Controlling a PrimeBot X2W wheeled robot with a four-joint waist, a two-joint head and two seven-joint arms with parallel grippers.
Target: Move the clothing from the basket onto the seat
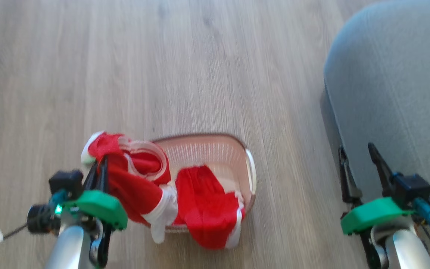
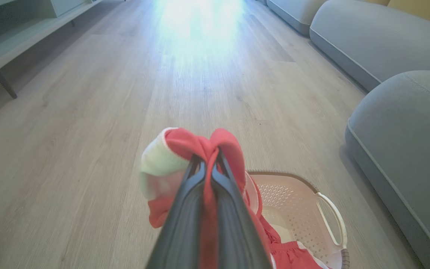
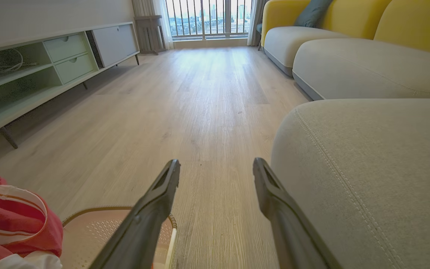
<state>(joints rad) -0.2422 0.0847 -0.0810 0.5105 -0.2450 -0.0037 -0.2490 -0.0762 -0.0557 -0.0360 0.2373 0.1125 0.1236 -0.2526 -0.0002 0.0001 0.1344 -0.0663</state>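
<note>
The left gripper point(image 2: 208, 161) pinches a red garment point(image 2: 185, 144) just over the basket point(image 2: 297, 198), and the right gripper point(image 3: 217, 168) gapes wide beside the seat point(image 3: 368, 168).

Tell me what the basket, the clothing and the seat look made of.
Basket: moulded plastic, likely; cream, matte, walls pierced with small holes, brown woven-look rim.
Clothing: soft fabric, weave too blurred to tell; bright red with white trim, it bunches and drapes limply.
Seat: upholstery fabric over padding, it seems; grey-green, fine matte weave, stitched seams along rounded edges.
</note>
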